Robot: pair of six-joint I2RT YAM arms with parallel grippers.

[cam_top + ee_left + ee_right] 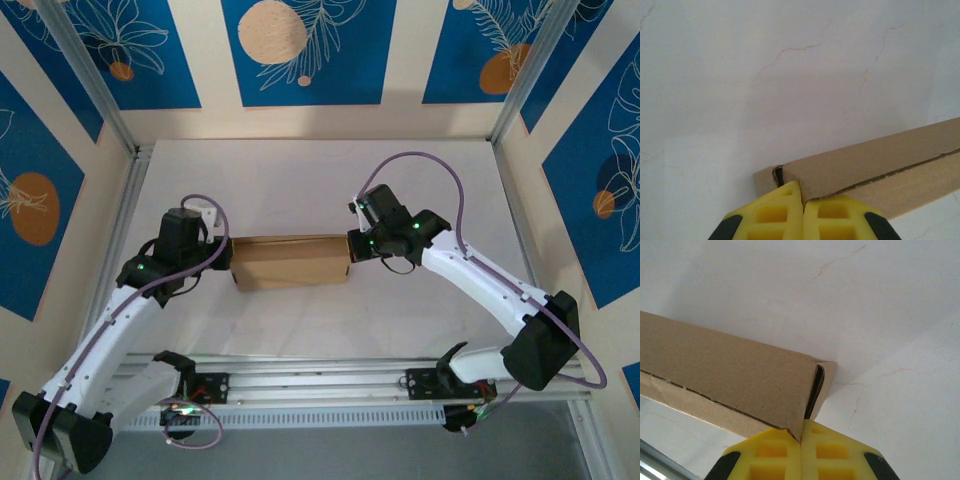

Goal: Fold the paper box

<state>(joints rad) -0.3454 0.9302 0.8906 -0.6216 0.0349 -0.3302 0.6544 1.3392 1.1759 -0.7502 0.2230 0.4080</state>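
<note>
The paper box is plain brown cardboard, folded into a shallow open shape at the middle of the white table. My left gripper is at its left end and my right gripper at its right end. In the left wrist view the yellow fingers of the left gripper are shut, with a corner of the box's top flap pinched in the seam between them. Seen from the right wrist, the right gripper is likewise shut on the corner of the flap. A dark slit shows at each end of the box.
An aluminium rail carrying both arm bases runs along the near edge. Metal frame posts and patterned blue and cream walls enclose the white table on three sides.
</note>
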